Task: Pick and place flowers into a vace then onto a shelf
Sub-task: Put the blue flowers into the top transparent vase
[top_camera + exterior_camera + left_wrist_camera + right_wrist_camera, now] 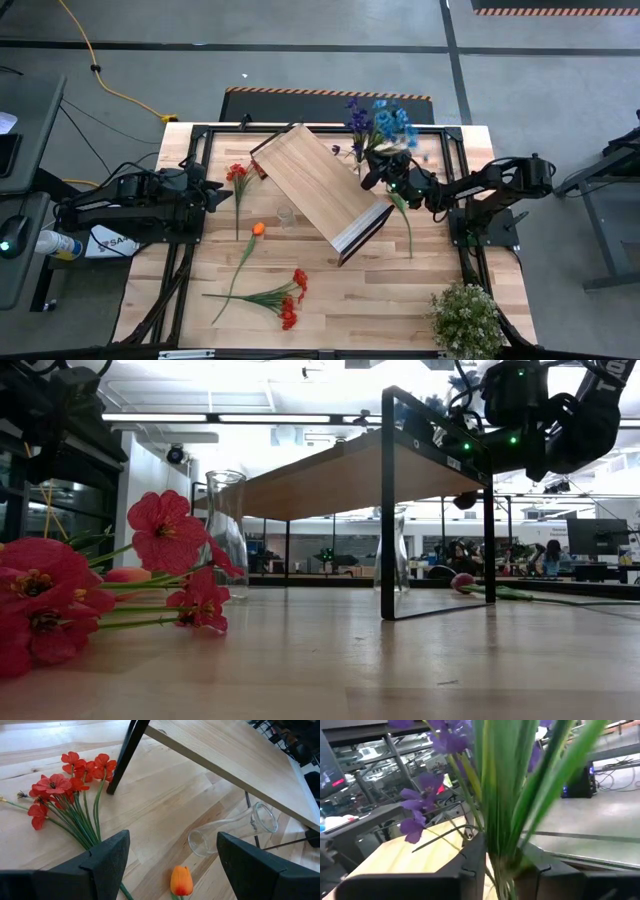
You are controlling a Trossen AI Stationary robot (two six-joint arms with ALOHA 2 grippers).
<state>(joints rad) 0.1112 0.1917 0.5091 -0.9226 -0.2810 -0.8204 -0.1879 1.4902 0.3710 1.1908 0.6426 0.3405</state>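
My right gripper is shut on a bunch of blue and purple flowers above the far right end of the light-wood shelf. My left gripper is open and empty at the table's left, facing a clear vase by the shelf. Red flowers, an orange flower and a second red bunch lie flat on the table. A dark maroon flower lies right of the shelf. My right gripper pinches the bunch's green stems between its two fingers, which lie across the stems. The bunch is lifted clear, its blooms beyond the fingers, toward the table's far edge.
A second clear vase stands upright under the shelf's edge. A bushy pale-green potted plant stands at the near right corner. The shelf stands on dark legs, askew across the table's middle. Bare wood shows along the near edge.
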